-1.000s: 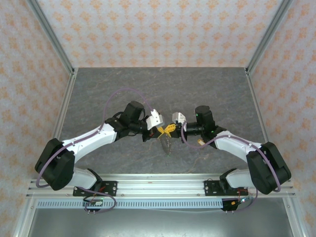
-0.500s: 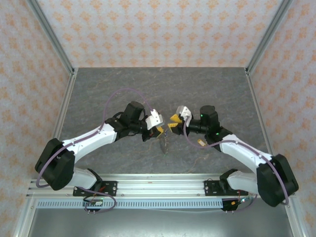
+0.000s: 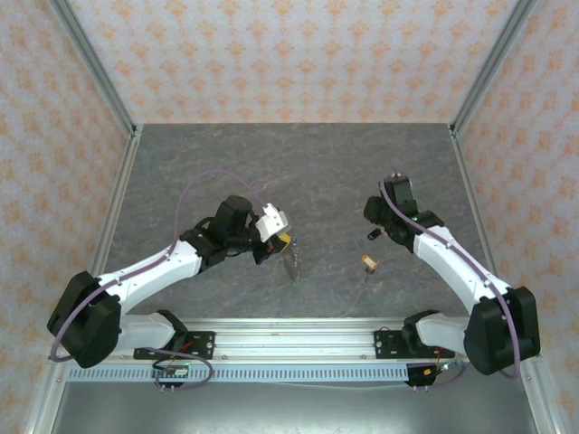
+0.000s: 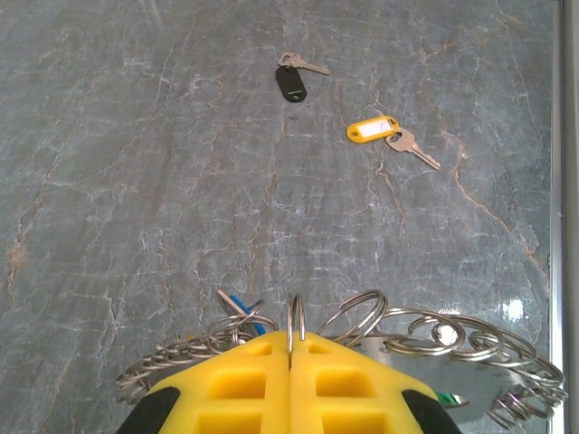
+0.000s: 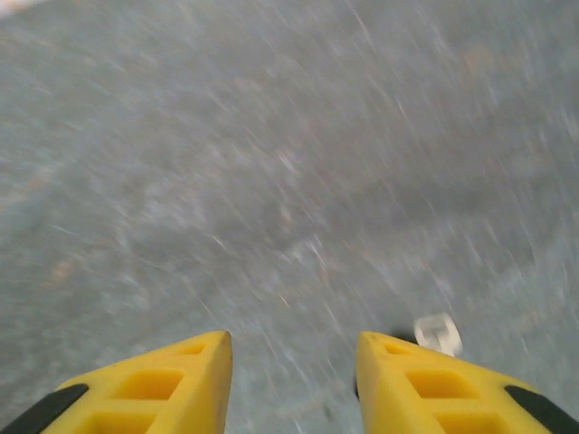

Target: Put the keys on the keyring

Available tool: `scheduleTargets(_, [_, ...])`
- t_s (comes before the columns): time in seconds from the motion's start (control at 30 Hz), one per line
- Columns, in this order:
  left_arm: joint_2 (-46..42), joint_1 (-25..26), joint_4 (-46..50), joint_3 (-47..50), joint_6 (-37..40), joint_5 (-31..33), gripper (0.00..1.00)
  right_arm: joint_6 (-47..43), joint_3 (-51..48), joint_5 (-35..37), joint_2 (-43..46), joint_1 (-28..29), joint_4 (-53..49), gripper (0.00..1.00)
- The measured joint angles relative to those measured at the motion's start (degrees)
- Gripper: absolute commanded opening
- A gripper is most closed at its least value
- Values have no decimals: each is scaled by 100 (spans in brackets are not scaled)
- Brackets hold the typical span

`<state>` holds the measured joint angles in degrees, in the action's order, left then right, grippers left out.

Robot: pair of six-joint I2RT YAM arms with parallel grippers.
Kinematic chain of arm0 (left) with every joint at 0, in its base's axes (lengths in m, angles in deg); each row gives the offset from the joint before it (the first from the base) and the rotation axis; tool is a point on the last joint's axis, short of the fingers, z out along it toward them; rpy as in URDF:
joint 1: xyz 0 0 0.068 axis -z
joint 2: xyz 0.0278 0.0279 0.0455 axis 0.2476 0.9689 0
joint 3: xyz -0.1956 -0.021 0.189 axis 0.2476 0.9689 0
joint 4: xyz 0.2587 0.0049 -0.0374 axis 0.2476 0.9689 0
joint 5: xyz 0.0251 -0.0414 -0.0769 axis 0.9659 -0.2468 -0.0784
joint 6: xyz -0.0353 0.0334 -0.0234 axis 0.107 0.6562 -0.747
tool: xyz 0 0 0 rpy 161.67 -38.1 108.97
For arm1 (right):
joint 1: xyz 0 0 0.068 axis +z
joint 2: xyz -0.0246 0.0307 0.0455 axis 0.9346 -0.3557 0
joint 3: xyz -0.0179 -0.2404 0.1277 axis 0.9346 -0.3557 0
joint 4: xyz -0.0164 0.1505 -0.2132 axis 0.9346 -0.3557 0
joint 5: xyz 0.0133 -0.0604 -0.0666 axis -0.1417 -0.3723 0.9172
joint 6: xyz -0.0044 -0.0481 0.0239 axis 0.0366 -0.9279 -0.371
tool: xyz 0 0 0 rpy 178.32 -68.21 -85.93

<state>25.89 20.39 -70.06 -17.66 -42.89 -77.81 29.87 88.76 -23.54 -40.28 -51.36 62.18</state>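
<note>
Grey table [image 3: 226, 163], matte, veined pale like marble. Left claw [image 4: 291, 348]: chunky yellow plastic fingers with square hollows, pressed flat together, pinching one thin steel loop of the keyring [image 4: 290, 316] upright in the seam. A bunch of round, bright wire loops, fanning out to both sides just past the fingertips, held up off the table. From above, a thin glinting streak hanging below the claw, left of table centre. Small keys [image 4: 237, 304] among the loops: a blue head peeping out left of the seam, a green speck low on the right. Farther right, loose and flat on the stone, two more. Black key [image 4: 291, 83]: oval dark tag, slim silvery blade. Yellow key [image 4: 373, 130]: rounded oblong tag with a white label, silvery blade. Near each other, not touching. Right claw [image 5: 294, 362]: same yellow fingers, standing apart, nothing between them, over blurred grey surface, near the black key.
</note>
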Motion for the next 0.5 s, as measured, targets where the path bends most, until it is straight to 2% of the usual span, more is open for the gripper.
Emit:
scheduleTargets(0.17, [-28, 0, -20, 90, -92, -24, 0, 684, -470, -348, -201, 2, -656, 37])
scheduleTargets(0.4, [4, 57, -101, 118, -214, -131, 0, 1060, -1016, -1045, -221, 4, -737, 37])
scheduleTargets(0.5, [105, 168, -170, 118, -238, -249, 0, 1137, -1117, -1215, -243, 4, -741, 33])
